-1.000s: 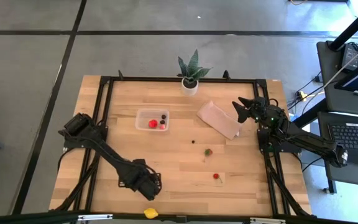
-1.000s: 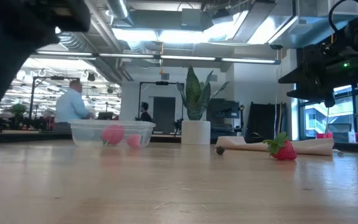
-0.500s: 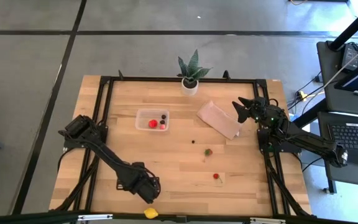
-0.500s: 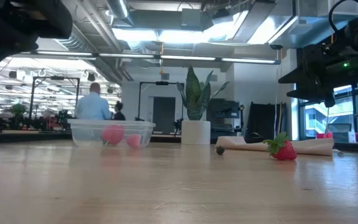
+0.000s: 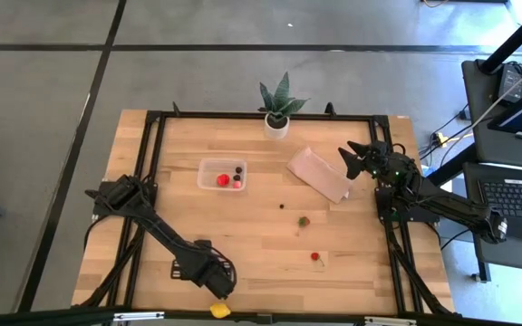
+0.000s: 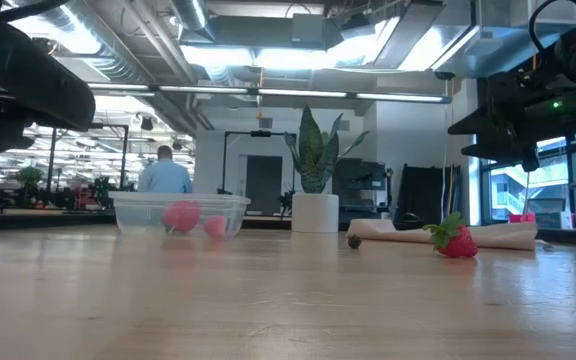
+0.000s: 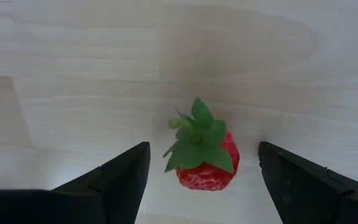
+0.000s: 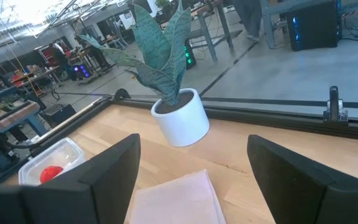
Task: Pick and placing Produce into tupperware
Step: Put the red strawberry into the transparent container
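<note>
Right now the left end effector (image 5: 219, 284) sits low at the near-left part of the desk (image 5: 261, 272), arm reaching in from the left edge. Its fingers (image 7: 120, 180) are spread. In the left wrist view a red strawberry with green leaves (image 7: 201, 155) lies on the wood between them, with clear gaps on both sides and no contact. I can't pick that strawberry out in the high view; the arm covers the spot.

A yellow lemon piece (image 5: 219, 310) sits just near of the end effector, at the near edge of the desk.

The tupperware (image 5: 208, 167) is far-left of centre, well apart from the left end effector. It holds a red piece (image 5: 222, 179), a pinkish-red piece (image 5: 237, 182) and two dark berries (image 5: 240, 168).

Loose produce lies right of centre:
- a small dark berry piece (image 5: 283, 206)
- a second strawberry (image 5: 304, 220) just to its near-right
- a third strawberry (image 5: 315, 257) nearer still

The right end effector (image 5: 352, 159) is held above the far-right part of the desk, waiting. Its fingers (image 8: 110, 174) are spread and hold nothing. It hangs just right of the tan sheet (image 5: 320, 174) and faces the potted plant (image 8: 176, 118).

A person in a light blue top (image 6: 166, 174) stands in the room far behind the desk.
</note>
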{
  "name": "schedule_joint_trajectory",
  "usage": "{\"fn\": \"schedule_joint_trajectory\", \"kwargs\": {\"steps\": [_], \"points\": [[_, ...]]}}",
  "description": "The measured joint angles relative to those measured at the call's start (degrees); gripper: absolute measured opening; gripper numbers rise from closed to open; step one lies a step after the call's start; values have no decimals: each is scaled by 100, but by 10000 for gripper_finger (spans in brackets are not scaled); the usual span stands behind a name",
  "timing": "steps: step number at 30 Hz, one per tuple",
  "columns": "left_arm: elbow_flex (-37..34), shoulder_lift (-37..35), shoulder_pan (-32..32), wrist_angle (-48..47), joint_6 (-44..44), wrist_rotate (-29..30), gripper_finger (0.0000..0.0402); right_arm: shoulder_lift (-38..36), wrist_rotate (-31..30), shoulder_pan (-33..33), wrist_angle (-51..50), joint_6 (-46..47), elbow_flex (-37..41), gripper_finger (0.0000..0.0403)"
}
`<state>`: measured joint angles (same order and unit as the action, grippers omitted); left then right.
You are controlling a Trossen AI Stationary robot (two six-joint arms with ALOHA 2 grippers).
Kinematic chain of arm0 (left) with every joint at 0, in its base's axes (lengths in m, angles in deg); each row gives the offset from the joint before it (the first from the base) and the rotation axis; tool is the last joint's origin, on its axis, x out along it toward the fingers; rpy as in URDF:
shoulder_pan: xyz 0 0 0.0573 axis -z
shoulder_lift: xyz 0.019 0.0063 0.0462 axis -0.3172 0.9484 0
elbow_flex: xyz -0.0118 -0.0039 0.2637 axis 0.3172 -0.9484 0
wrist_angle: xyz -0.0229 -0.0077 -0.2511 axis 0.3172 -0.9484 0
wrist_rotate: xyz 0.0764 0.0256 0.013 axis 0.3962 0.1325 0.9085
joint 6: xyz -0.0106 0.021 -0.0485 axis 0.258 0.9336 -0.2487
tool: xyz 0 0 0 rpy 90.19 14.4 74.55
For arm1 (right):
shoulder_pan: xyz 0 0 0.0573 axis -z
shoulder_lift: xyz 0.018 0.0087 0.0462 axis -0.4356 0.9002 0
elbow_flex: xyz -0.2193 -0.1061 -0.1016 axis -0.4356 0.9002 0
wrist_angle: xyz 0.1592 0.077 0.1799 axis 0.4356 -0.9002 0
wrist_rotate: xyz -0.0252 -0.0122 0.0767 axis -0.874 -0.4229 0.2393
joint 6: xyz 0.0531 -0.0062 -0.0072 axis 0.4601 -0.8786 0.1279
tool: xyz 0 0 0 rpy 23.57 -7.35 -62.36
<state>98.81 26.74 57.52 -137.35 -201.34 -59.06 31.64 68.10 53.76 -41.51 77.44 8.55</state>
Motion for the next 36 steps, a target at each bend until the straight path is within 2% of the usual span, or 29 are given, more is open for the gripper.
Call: {"fn": "schedule_joint_trajectory", "kwargs": {"steps": [23, 28, 36], "points": [[0, -20, 0, -33, 0, 15, 286, 0, 0, 1, 0, 0, 0, 297], [0, -22, 0, -31, 0, 20, 258, 0, 0, 0, 0, 0, 0, 297], [0, -28, 0, -55, 2, 20, 185, 0, 0, 2, 0, 0, 0, 297]]}}
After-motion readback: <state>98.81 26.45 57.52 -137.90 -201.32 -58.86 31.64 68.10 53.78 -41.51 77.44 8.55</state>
